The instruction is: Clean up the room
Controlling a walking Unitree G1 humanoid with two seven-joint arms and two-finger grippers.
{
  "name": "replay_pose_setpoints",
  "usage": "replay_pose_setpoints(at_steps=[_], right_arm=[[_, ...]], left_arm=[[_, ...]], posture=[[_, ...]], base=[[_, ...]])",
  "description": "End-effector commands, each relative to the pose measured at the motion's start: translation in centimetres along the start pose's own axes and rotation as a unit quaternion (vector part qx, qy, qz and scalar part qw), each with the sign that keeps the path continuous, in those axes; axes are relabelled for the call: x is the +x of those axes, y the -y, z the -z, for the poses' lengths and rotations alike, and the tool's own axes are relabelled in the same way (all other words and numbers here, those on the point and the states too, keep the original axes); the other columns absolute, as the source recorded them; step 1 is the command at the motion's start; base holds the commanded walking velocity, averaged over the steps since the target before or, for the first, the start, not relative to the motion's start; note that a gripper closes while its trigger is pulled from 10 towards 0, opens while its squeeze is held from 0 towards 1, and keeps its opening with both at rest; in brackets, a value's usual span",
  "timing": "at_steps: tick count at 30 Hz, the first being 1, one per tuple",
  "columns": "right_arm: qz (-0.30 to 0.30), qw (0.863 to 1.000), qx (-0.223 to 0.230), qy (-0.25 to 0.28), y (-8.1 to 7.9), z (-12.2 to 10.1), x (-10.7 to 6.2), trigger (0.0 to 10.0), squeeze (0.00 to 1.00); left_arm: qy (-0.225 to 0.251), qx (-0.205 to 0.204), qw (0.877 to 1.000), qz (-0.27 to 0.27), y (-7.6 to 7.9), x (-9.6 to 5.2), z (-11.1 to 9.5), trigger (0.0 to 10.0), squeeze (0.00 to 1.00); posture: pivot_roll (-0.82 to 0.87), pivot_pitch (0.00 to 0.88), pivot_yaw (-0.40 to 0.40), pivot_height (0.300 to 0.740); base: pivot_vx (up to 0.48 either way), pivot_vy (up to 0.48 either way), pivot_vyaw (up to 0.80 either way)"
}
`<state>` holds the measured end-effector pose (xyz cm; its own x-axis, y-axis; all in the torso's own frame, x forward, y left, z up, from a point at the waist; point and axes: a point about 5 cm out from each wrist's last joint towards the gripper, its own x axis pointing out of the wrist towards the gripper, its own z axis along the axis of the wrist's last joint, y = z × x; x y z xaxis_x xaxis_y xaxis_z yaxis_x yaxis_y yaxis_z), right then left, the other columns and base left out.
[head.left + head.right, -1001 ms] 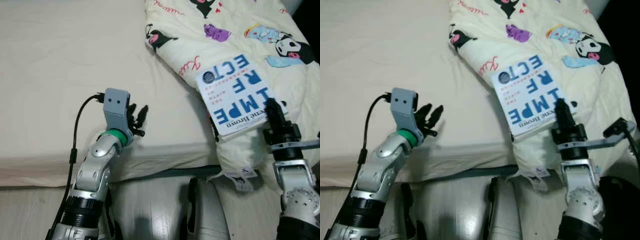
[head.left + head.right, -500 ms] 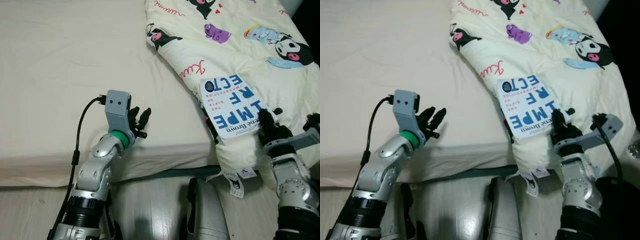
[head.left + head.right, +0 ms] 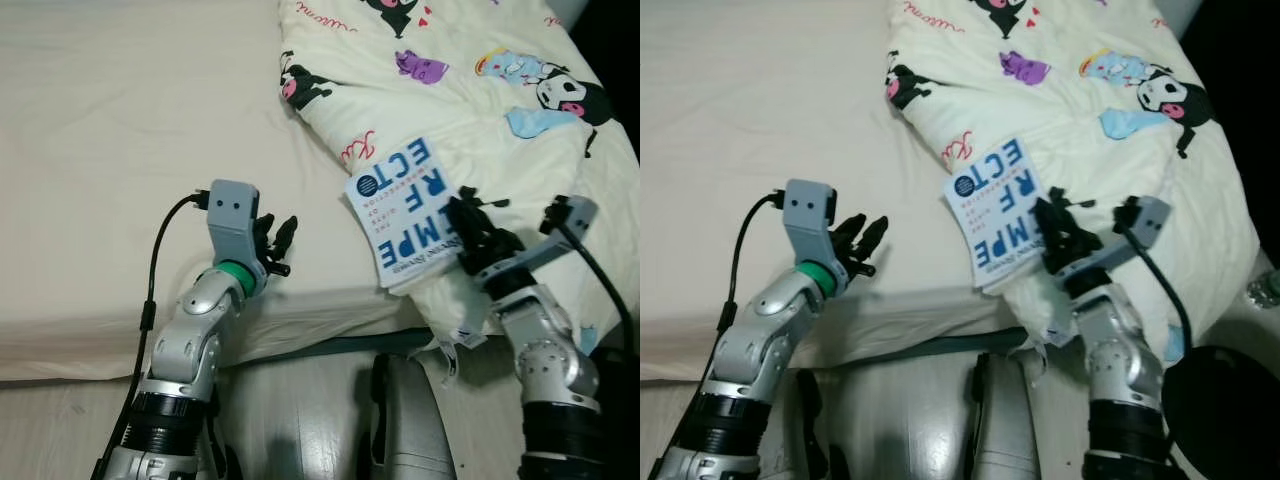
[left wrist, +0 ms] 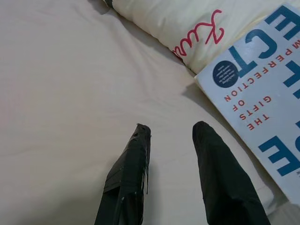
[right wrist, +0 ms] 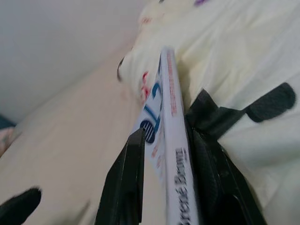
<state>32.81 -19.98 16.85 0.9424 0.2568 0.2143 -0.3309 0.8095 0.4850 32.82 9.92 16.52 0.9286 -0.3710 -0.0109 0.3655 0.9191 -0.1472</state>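
Head and wrist views of a bed (image 3: 120, 120) covered by a plain cream sheet, with a cream cartoon-print comforter (image 3: 480, 90) heaped along the robot's right side. The right end effector (image 3: 470, 228) grips a white paperback book (image 3: 400, 215) by one edge, one black finger on each cover; the right wrist view shows the book (image 5: 164, 136) edge-on between the fingers (image 5: 126, 183), its spine lettering blurred. The book is held at the lower margin of the comforter, near the bed's front edge, its cover facing upward with large blue letters that read upside down from the head camera; the right end effector hides part of the title. Whether the book's far edge rests on the comforter cannot be told. The left end effector (image 3: 275, 240) hovers over bare sheet just beside the book, its two fingers (image 4: 129, 183) apart and empty. The comforter's far side is cut off by the frame.
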Motion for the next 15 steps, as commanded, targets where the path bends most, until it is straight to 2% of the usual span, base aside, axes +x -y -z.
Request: replay_pose_setpoints(at_steps=[1,4,8,15], right_arm=[[0.007,0.999,0.006,-0.032,0.2,1.4,-0.2,10.0,0.0],[0.011,0.999,0.006,-0.052,0.3,2.4,0.0,10.0,0.0],[-0.012,0.997,0.009,-0.082,-0.8,3.8,0.9,10.0,0.0],[-0.02,0.993,0.02,-0.117,-1.9,5.5,0.5,10.0,0.0]], left_arm=[[-0.014,-0.005,1.0,-0.004,-0.1,-0.2,0.7,10.0,0.0],[-0.014,-0.006,1.0,-0.005,-0.1,-0.2,0.6,10.0,0.0],[-0.015,-0.005,1.0,-0.01,-0.3,-0.2,0.6,10.0,0.0],[-0.015,-0.003,1.0,-0.013,-0.5,-0.4,0.7,10.0,0.0]], posture=[[-0.06,0.157,0.067,0.528],[-0.06,0.156,0.066,0.528],[-0.05,0.153,0.06,0.528],[-0.05,0.152,0.055,0.528]], base=[[0.0,0.0,0.0],[0.0,0.0,0.0],[0.0,0.0,0.0],[0.0,0.0,0.0]])
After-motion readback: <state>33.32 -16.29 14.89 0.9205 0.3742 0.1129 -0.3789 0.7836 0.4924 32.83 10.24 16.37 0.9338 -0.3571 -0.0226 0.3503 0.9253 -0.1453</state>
